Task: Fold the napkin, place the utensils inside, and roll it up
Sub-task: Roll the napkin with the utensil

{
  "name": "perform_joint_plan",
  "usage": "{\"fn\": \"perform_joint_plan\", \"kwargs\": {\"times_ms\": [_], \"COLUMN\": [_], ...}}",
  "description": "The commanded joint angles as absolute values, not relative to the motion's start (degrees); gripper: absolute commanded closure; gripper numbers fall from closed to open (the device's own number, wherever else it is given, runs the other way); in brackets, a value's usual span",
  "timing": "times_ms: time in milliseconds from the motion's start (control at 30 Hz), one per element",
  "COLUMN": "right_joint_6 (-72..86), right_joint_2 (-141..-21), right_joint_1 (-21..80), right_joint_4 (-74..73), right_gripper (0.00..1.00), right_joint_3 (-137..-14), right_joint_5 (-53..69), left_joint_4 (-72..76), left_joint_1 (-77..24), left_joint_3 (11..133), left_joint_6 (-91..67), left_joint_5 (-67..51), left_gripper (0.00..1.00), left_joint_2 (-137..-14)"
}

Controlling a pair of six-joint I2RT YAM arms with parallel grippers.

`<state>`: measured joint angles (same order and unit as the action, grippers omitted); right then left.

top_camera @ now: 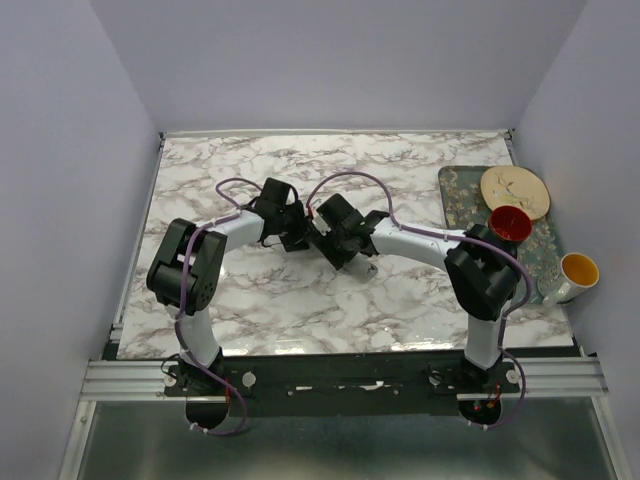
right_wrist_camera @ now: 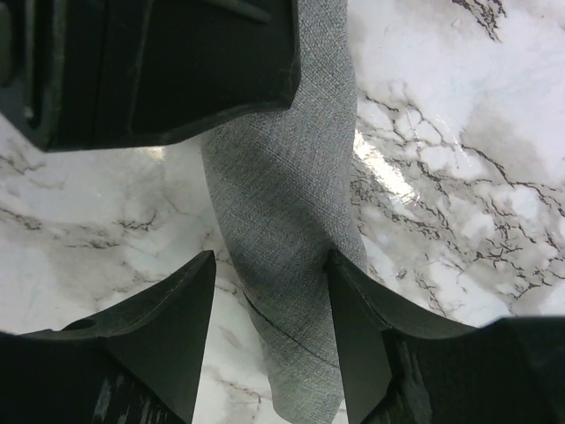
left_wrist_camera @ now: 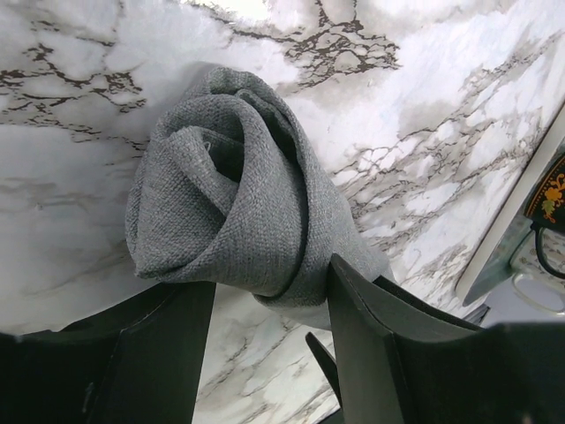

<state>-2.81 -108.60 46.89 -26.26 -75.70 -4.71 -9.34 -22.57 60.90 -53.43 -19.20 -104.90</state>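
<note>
The grey napkin (left_wrist_camera: 229, 203) lies rolled into a tube on the marble table. Its coiled end faces the left wrist view and its long body shows in the right wrist view (right_wrist_camera: 287, 212). My left gripper (left_wrist_camera: 269, 274) is open at that end, its right finger (left_wrist_camera: 362, 327) touching the cloth. My right gripper (right_wrist_camera: 269, 261) is open and straddles the roll, which leans on its right finger (right_wrist_camera: 357, 327). In the top view both grippers, left (top_camera: 298, 238) and right (top_camera: 338, 250), meet at the table's middle and hide most of the roll. No utensils show.
A floral grey tray (top_camera: 455, 190) sits at the right edge with a cream plate (top_camera: 515, 188) and a red bowl (top_camera: 509, 222) on it. A white mug with an orange inside (top_camera: 575, 272) stands by its near corner. The tray's edge shows in the left wrist view (left_wrist_camera: 552, 190).
</note>
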Motion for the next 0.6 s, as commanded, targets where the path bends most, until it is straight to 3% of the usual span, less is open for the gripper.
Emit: {"fn": "perform_joint_plan", "kwargs": {"times_ms": [0,233,433,567], "right_joint_6": [-3.87,-3.87,-2.29,-0.36], "right_joint_2": [-111.0,-112.23,-113.03,-113.64], "right_joint_1": [47.46,47.29,47.37,47.29], "right_joint_4": [-24.35,-24.17,-24.17,-24.17], "right_gripper": [0.38,0.4,0.5,0.51], "right_joint_3": [-74.62,-75.32,-75.85,-76.02], "right_joint_5": [-12.11,-14.24,-13.54,-14.32], "left_joint_4": [-10.81,-13.09,-13.71,-14.32], "left_joint_1": [-22.24,-21.98,-20.66,-19.34], "left_joint_3": [63.1,63.37,61.26,59.07], "left_joint_6": [-51.95,-49.22,-48.52,-47.2], "left_joint_5": [-19.6,-17.67,-17.4,-15.74], "left_gripper": [0.39,0.39,0.39,0.39], "left_joint_2": [-105.29,-101.79,-98.62,-95.46]}}
